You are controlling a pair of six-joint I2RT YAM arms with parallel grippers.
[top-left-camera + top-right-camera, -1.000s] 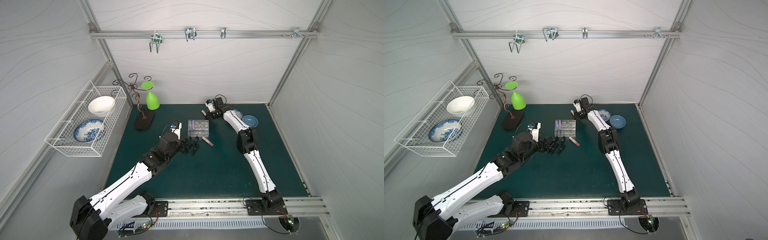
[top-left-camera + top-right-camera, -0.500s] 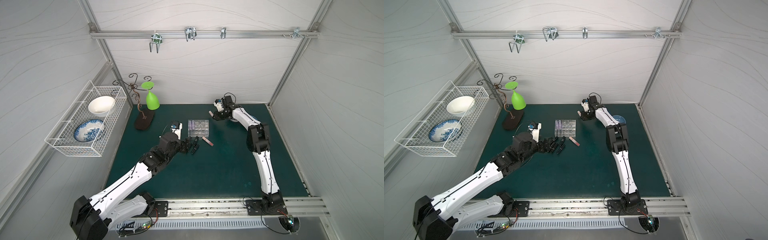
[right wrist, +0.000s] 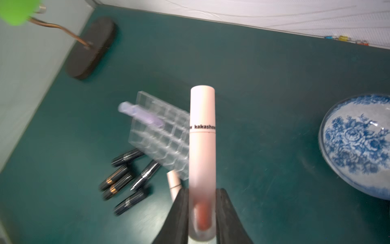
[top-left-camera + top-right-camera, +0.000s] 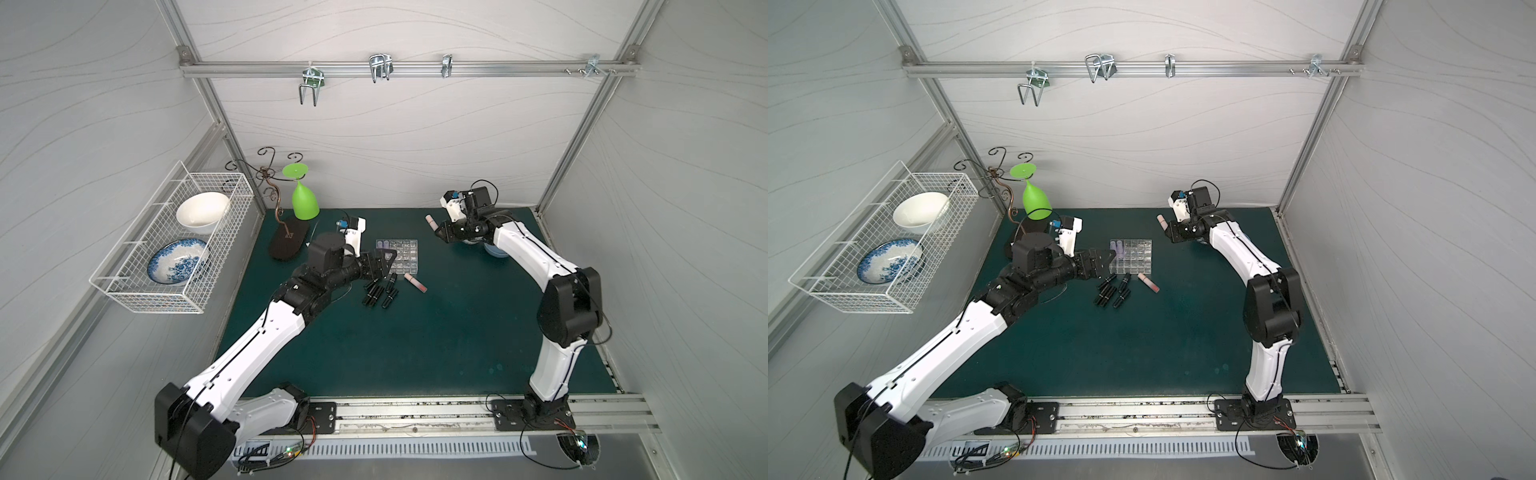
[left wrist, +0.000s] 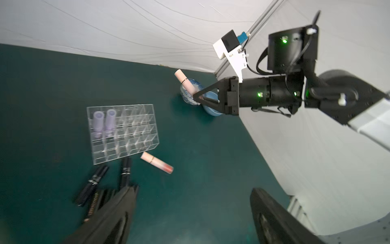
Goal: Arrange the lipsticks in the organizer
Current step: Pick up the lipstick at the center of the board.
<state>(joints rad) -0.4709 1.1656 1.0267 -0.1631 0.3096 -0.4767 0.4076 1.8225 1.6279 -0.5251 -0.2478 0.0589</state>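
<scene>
The clear organizer (image 4: 398,257) (image 4: 1131,256) (image 5: 122,131) stands mid-mat with two pale lilac lipsticks (image 5: 104,122) upright in its cells. Several black lipsticks (image 4: 380,291) (image 4: 1113,293) lie just in front of it, and a peach-pink lipstick (image 4: 415,282) (image 5: 157,162) lies beside them. My left gripper (image 4: 384,264) (image 5: 194,190) hovers open and empty at the organizer's left front corner, above the black tubes. My right gripper (image 4: 438,230) (image 3: 202,194) is shut on another peach-pink lipstick (image 4: 431,222) (image 3: 202,147), held above the mat to the right of the organizer.
A blue patterned bowl (image 4: 494,249) (image 3: 358,143) sits under the right arm near the back right. A green goblet (image 4: 304,199) hangs on a stand with a dark base (image 4: 288,243) at the back left. A white wire basket (image 4: 174,241) with two bowls hangs on the left wall.
My right gripper has swung to the right with the peach-pink lipstick in it. My left gripper's jaws have opened wider; the arm has moved a little toward the back.
</scene>
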